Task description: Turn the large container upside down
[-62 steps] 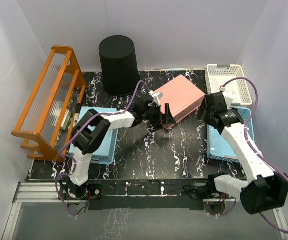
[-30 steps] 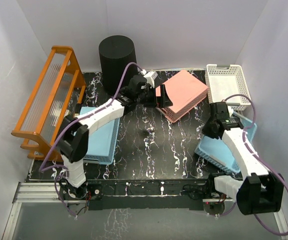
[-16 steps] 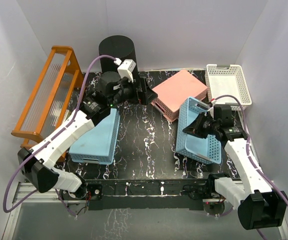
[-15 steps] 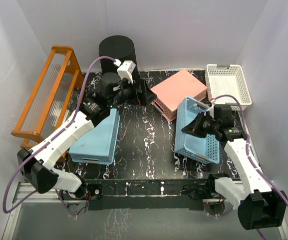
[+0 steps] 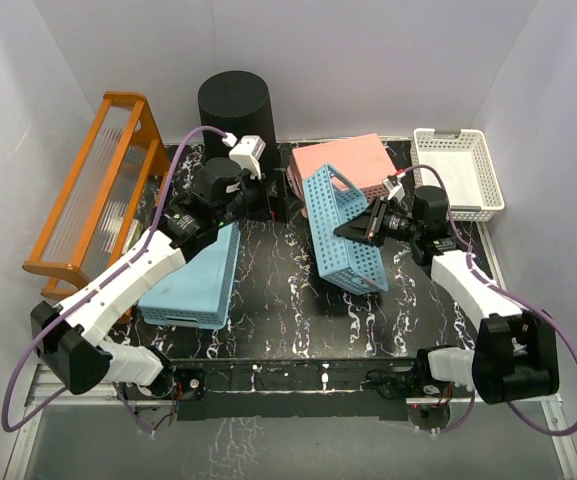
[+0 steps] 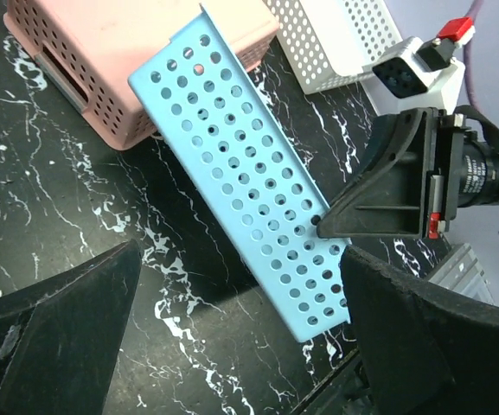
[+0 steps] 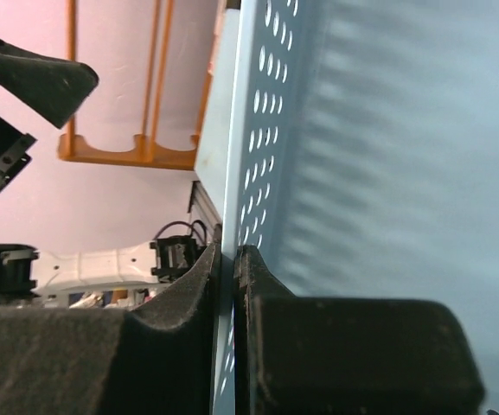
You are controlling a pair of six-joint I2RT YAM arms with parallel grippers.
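Note:
A tall black round bucket stands at the back left of the table by the wall, seen only in the top view. Neither gripper touches it. My left gripper (image 5: 286, 195) (image 6: 240, 251) is open and empty, just right of the bucket's base, facing the large container, a light blue perforated basket (image 5: 343, 235) (image 6: 249, 181) (image 7: 387, 130). That basket is tilted up on its side at the table's middle. My right gripper (image 5: 360, 228) (image 7: 229, 259) is shut on the basket's thin wall.
A pink basket (image 5: 343, 160) (image 6: 128, 52) lies upside down behind the held basket. A white basket (image 5: 456, 170) (image 6: 335, 35) sits at the back right. A second blue basket (image 5: 193, 275) lies overturned at the left, beside an orange rack (image 5: 98, 200).
My right gripper has carried the blue basket from the right side to the middle, tipping it up on its side. The left arm has swung back towards the bucket, its gripper still open.

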